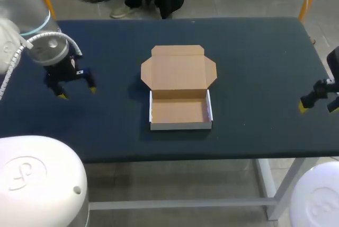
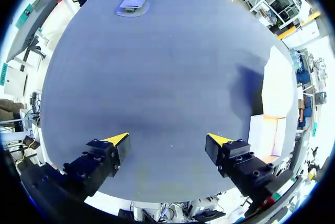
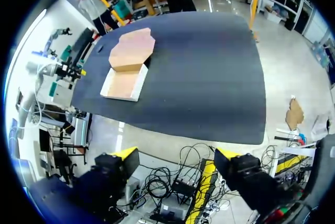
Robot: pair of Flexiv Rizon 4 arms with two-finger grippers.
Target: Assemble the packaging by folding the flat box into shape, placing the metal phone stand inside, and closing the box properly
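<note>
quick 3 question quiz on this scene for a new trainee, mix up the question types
1. True or false: the box has its lid shut.
2. What lies inside the box? A) a phone B) nothing C) a cable
3. Fill in: the left hand and the right hand both have their fingers ____.

Key: 1 false, the lid stands open behind it; 2 B; 3 open.
</note>
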